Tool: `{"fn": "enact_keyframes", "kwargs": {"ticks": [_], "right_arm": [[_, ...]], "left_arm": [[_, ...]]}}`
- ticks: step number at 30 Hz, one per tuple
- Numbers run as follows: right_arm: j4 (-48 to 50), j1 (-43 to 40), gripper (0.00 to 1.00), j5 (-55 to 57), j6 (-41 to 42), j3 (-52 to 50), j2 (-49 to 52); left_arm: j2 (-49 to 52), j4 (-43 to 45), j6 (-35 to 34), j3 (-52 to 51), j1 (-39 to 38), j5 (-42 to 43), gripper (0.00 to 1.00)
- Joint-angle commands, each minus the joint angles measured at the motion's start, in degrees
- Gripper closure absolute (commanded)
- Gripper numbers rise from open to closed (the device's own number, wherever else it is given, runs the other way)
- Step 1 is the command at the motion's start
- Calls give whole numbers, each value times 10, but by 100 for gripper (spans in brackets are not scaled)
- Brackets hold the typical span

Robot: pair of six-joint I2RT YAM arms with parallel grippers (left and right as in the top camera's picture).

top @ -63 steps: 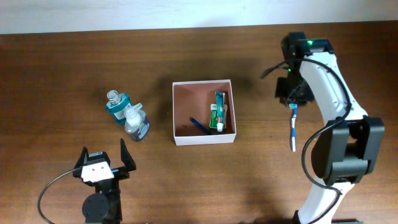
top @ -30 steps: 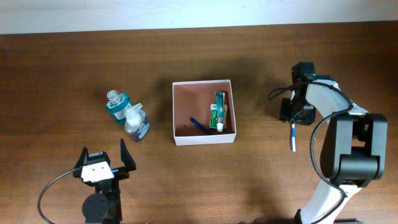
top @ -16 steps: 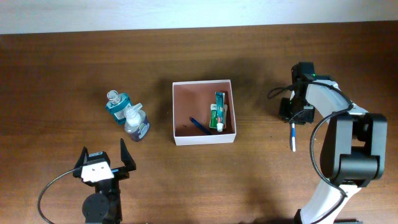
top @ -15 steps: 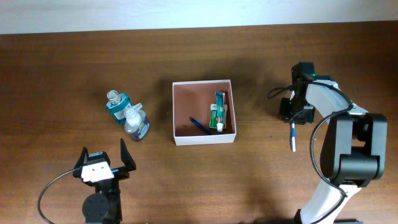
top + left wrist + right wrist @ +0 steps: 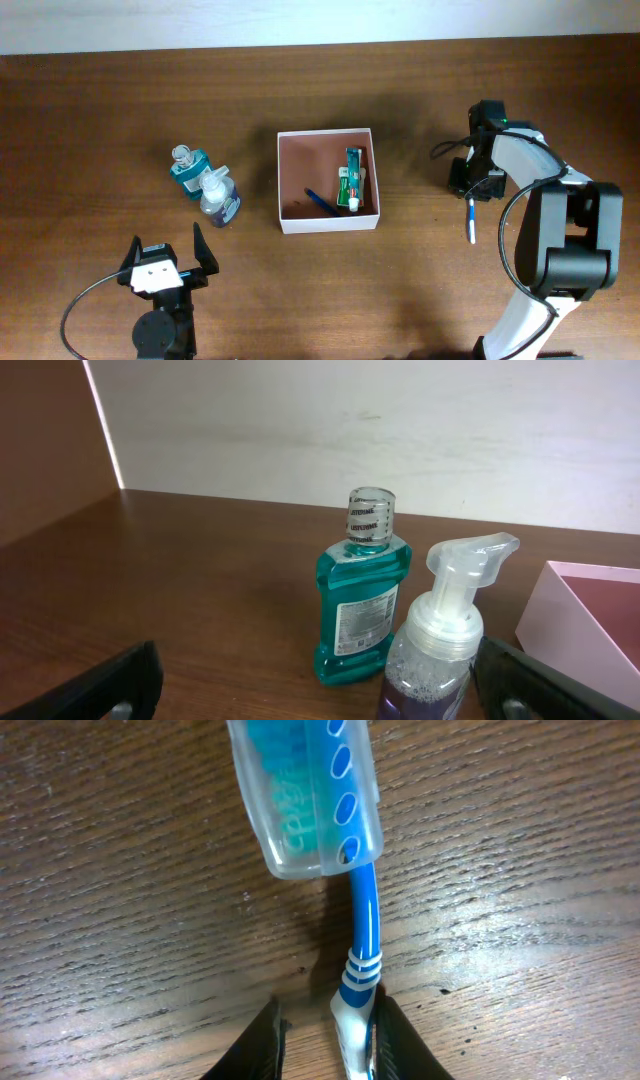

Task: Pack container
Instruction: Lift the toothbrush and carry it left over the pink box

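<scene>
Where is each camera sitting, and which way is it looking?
Overhead: above the table, facing straight down; shows left gripper and right gripper.
Left wrist: low, facing level at mouthwash bottle, pump bottle, container corner; own fingers at edges.
Right wrist: close above the table, facing down at toothbrush; own fingers flank it.
Shared: overhead also shows the toothbrush.

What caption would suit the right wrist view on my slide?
Right pincer straddling a capped blue toothbrush that lies on the wooden table.
</scene>
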Motion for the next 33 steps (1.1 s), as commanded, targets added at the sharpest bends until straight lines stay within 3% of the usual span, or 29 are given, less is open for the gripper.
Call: {"fn": "enact_keyframes", "kwargs": {"ticks": [1, 12, 22, 33], "right_arm": [[-2, -11, 76, 7, 9, -12, 2], [0, -31, 77, 6, 2, -13, 2], [0, -31, 96, 7, 2, -13, 2], [-25, -30, 96, -12, -33, 12, -10]], "left_arm": [[-3, 2, 9, -5, 3, 6, 1], [-3, 2, 9, -5, 3, 6, 1], [-3, 2, 9, -5, 3, 6, 1], [-3, 2, 9, -5, 3, 6, 1]]}}
